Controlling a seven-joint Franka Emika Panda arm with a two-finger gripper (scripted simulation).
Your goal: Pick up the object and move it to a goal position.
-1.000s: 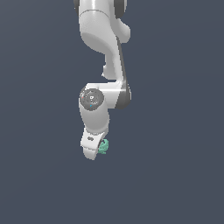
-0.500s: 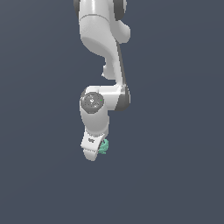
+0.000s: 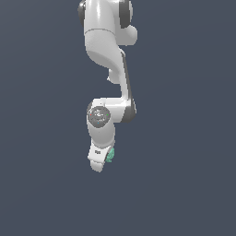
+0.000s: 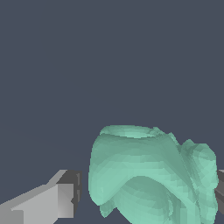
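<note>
The object (image 3: 110, 155) is a small teal-green knobbly clump, seen in the exterior view at the tip of the white arm, on the exterior view's right side of the hand. In the wrist view the object (image 4: 148, 175) sits in the space between my two fingers. One grey finger (image 4: 61, 199) sits a little away from one side of it and the other finger (image 4: 220, 188) touches the opposite side at the frame's edge. My gripper (image 3: 102, 162) points downward and is open around the object; it also shows in the wrist view (image 4: 148, 194).
The white arm (image 3: 107, 50) hangs down from the top of the exterior view, with its round wrist joint (image 3: 98, 115) just above the hand. Only a plain dark grey-blue background surrounds it; no goal marker, surface or edge shows.
The wrist joint has sunk a little and the arm's upper links have shifted slightly. The hand and the object stay at nearly the same spot, not yet gripped.
</note>
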